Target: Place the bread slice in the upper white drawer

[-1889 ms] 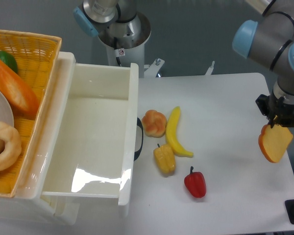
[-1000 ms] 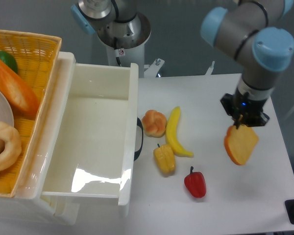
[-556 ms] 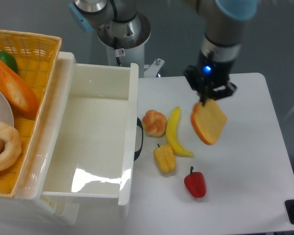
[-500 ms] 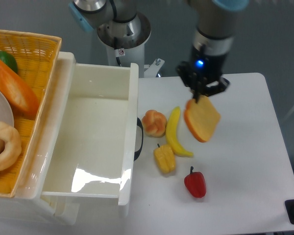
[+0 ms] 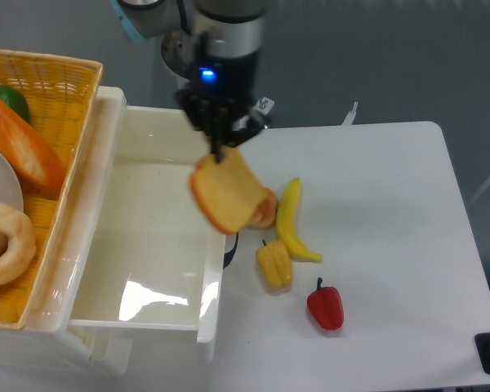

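Observation:
The bread slice hangs tilted from my gripper, which is shut on its top edge. It is held in the air over the right wall of the upper white drawer, partly hiding that wall and the drawer's dark handle. The drawer is pulled out and its glossy inside shows nothing in it.
A yellow woven basket at the left holds a long baguette, a green item, a white plate and a doughnut. On the table right of the drawer lie a round bun, a banana, a yellow pepper and a red pepper.
My gripper has carried the bread slice from the table's right side leftward, over the banana and bun, to the drawer's right wall. Nothing else moved.

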### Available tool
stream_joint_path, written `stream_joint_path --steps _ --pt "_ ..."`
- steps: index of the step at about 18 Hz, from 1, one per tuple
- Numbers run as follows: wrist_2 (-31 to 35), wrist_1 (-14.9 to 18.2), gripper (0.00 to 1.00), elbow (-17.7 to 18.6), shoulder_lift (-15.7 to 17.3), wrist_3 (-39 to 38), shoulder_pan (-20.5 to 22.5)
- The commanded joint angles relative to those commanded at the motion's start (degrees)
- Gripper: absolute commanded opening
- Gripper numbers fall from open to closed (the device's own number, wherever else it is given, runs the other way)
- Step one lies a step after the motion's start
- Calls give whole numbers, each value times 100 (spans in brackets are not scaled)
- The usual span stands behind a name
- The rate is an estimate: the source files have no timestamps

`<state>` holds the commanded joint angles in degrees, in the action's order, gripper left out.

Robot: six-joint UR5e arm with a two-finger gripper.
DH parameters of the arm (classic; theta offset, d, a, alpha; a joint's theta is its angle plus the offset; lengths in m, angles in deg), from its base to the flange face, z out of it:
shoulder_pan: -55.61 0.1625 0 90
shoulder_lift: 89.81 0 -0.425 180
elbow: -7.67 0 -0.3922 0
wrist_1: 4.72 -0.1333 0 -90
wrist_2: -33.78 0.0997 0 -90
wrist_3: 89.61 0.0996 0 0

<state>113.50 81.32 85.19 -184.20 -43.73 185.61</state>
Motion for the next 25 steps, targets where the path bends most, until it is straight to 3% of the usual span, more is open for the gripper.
stream_joint_path --steps 4,6,9,10,13,16,22,25 --pt "-106 9 0 70 79 -53 -168" --pt "-115 9 5 149 70 -45 -195" --pt "-115 0 30 237 35 17 -195" --pt "-123 0 43 255 18 17 -195" --pt "-132 -140 99 316 0 17 -151" --pt "-79 -229 100 352 -88 -45 -72" --pt "17 -448 100 272 -105 17 683" --pt "482 -439 100 308 -105 437 1105"
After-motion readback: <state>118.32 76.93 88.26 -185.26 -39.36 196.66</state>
